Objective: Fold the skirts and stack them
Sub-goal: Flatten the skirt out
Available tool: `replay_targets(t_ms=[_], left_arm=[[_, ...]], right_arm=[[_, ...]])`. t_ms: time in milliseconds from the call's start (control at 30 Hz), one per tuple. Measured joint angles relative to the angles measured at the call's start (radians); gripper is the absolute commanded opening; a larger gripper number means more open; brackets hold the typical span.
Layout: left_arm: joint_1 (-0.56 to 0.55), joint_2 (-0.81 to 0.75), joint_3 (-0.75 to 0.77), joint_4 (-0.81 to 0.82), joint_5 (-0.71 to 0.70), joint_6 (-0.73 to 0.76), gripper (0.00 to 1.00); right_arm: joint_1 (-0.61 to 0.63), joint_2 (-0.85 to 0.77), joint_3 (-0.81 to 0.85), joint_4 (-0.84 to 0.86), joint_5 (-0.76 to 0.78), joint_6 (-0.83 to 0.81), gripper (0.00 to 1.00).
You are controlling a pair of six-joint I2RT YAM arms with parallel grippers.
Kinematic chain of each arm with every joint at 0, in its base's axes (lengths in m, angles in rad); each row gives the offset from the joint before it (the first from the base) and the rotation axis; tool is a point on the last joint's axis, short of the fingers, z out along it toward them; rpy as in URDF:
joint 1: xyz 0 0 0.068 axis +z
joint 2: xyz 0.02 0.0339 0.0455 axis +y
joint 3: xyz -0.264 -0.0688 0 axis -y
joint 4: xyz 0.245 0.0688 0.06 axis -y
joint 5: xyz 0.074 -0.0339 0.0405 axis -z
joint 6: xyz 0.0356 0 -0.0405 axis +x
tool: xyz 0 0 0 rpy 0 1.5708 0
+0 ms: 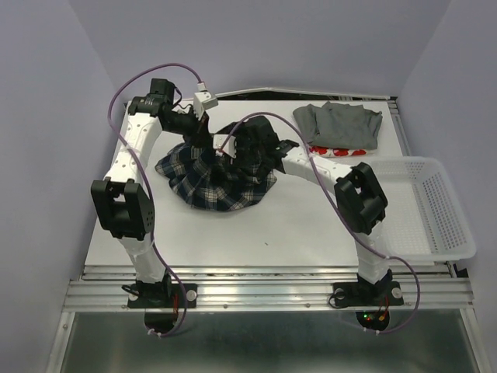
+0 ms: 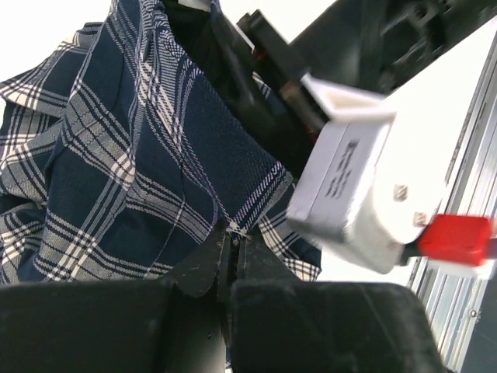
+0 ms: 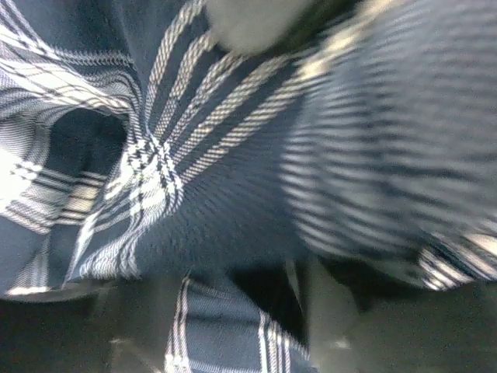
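The plaid skirt lies in a loose, rumpled heap in the middle of the desk, with its far edge lifted off the surface. The left gripper is closed tight on a thin fold of that edge. In the left wrist view the cloth hangs away from the pinch in soft drapes.

The right gripper is pressed in just to the right of the left one, against the same raised part. Its own camera shows only blurred plaid, with a strip of cloth running down between the two dim fingers. Its jaws have not yet closed on the cloth and still stand apart around it.

Judging by the way it sags and creases, the skirt is light, limp and not slippery. It will not hold a shape by itself, so a single pinch would only drag it into a bunch. The better hold is likely two points well apart along one hem or the waistband, so the cloth can be drawn flat before folding.

The grey skirt lies at the far right, on top of the white red-print skirt. A white mesh basket sits near them on the right.
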Motion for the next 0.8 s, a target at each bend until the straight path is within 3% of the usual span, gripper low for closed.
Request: replay_targets(t_ms=[33,67,100,333,533,633,800], left_arm=[[0.003,0.0,0.0,0.0,0.0,-0.001,0.0],[0.008,0.0,0.0,0.001,0.001,-0.006,0.0],[0.011,0.0,0.0,0.002,0.001,-0.009,0.0],[0.123,0.0,0.075,0.043,-0.05,-0.072,0.0],[0.222,-0.073,0.109,0.189,-0.227,-0.102,0.0],[0.224,-0.162,0.052,0.285,-0.27,-0.124,0.0],[0.183,-0.285,-0.035,0.373,-0.298,-0.143,0.0]], right_arm=[[0.002,0.011,0.003,0.008,0.005,-0.014,0.34],[0.004,0.022,0.003,0.018,0.012,-0.03,0.04],[0.005,0.033,0.003,0.019,0.018,-0.045,0.01],[-0.015,-0.042,-0.06,-0.058,0.059,-0.109,0.01],[-0.176,-0.256,-0.082,-0.208,0.061,-0.152,0.01],[-0.286,-0.333,-0.058,-0.255,0.039,-0.209,0.01],[-0.319,-0.418,-0.097,-0.285,0.029,-0.376,0.01]])
